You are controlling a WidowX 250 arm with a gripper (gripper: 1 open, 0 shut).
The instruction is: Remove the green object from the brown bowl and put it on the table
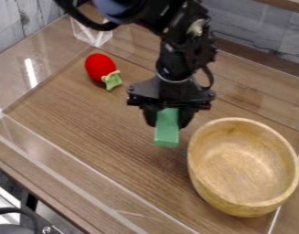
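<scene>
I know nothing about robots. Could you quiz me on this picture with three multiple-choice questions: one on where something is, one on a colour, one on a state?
1. Where is the strawberry toy?
A. inside the bowl
B. on the table, far side from the bowl
C. in the tool

2. What colour is the block in the tool?
A. light green
B. blue
C. yellow

3. What is in the brown bowl?
A. the block
B. the strawberry
C. nothing

Answers:
1 B: it lies on the table, up and left, across from the bowl.
2 A: the green object hangs pale green from the tool.
3 C: only bare wood shows inside it.
</scene>
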